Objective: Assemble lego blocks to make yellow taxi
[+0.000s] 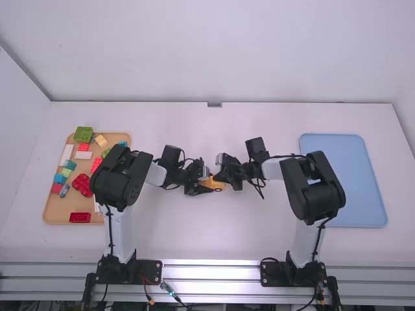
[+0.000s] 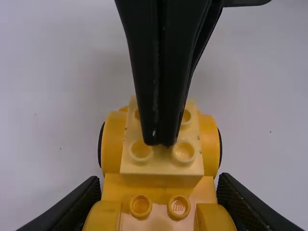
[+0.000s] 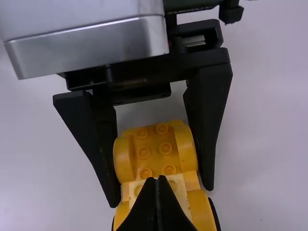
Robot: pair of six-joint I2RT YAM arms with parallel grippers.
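Taxi (image 2: 208, 144) is smooth yellow plastic w/ rnd studs.

The toy car (image 2: 114, 149) is deep amber yellow with black wheel edges (image 2: 220, 147), and the block (image 2: 161, 168) on it is a paler, creamy yellow. One tray (image 1: 57, 210) is tan, with red, green, teal, cream and white bricks (image 1: 82, 134); the other tray (image 1: 343, 184) is plain light blue. The table (image 1: 214, 236) is plain pinkish white.

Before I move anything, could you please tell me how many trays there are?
2: a tan tray on the left, partly under the left arm, and a blue tray on the right, partly under the right arm.
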